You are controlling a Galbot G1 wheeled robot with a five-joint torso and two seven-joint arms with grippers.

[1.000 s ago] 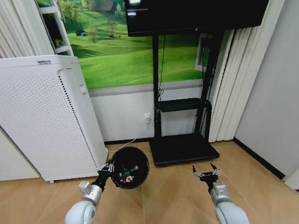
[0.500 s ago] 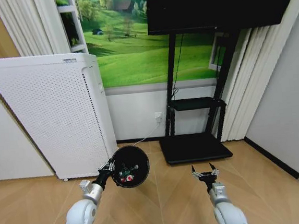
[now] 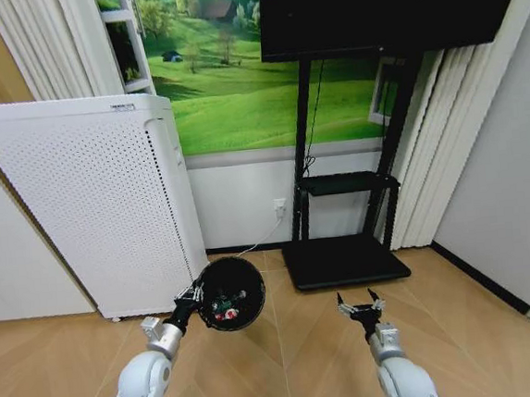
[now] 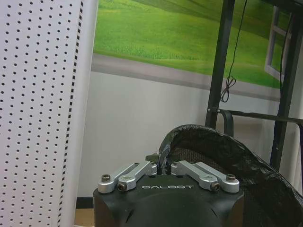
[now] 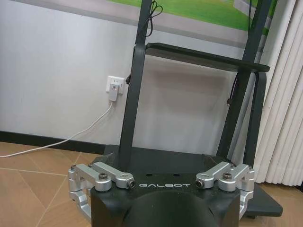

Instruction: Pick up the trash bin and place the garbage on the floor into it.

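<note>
Left claw (image 3: 192, 300) pinches the rim of the bin (image 3: 229, 294), held off the floor, mouth tilted toward the camera; garbage (image 3: 224, 309) lies inside. Right claw (image 3: 359, 305) hangs spread, well apart, holding nothing.

A light wooden herringbone floor (image 3: 287, 345) fills the lower frame. At left stands a tall white perforated box appliance (image 3: 90, 214). A green meadow wall mural (image 3: 227, 81) spans the upper middle above a white lower wall panel (image 3: 238, 205) bearing a white wall socket (image 5: 113, 85). Right of centre, a black metal television stand (image 3: 342, 229) carries a large dark screen (image 3: 387, 2). Pale pleated curtains (image 3: 451, 145) hang at right.
</note>
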